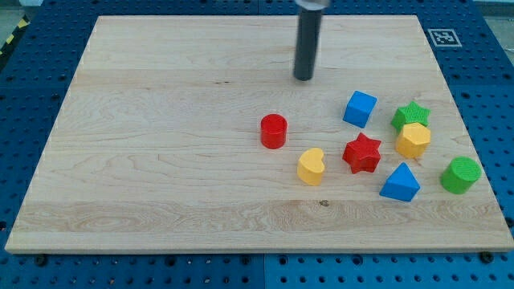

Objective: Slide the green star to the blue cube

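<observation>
Wooden board (161, 177) on a blue pegboard table (32, 96), one camera view. Nearest the view's bottom, at the right: blue triangular block (400, 184) and green cylinder (460, 175), apart from each other. Next, yellow heart block (311, 166) and red star (362, 153), side by side. Farther up: red cylinder (273, 131) toward the centre; yellow hexagonal block (413, 140) touching the green star (411, 115) just above it. The blue cube (360, 108) lies left of the green star, a clear gap between them. Farthest: the dark rod, its tip (303, 79) on bare board above and left of the blue cube, touching no block. The arm carries no jaws.
</observation>
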`<action>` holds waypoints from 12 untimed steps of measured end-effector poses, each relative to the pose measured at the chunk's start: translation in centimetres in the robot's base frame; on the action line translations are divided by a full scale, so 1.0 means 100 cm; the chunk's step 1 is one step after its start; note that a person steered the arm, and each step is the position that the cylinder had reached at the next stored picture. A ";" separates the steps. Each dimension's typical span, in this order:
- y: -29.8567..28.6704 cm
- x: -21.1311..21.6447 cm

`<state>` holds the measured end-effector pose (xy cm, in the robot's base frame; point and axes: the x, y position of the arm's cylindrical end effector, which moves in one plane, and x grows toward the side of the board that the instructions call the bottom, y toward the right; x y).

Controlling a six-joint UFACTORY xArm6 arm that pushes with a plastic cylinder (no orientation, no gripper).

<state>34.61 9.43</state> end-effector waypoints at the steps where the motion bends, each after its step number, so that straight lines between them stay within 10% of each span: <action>1: 0.085 0.002; 4: 0.250 0.105; 6: 0.249 0.165; 12: 0.139 0.119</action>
<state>46.47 23.36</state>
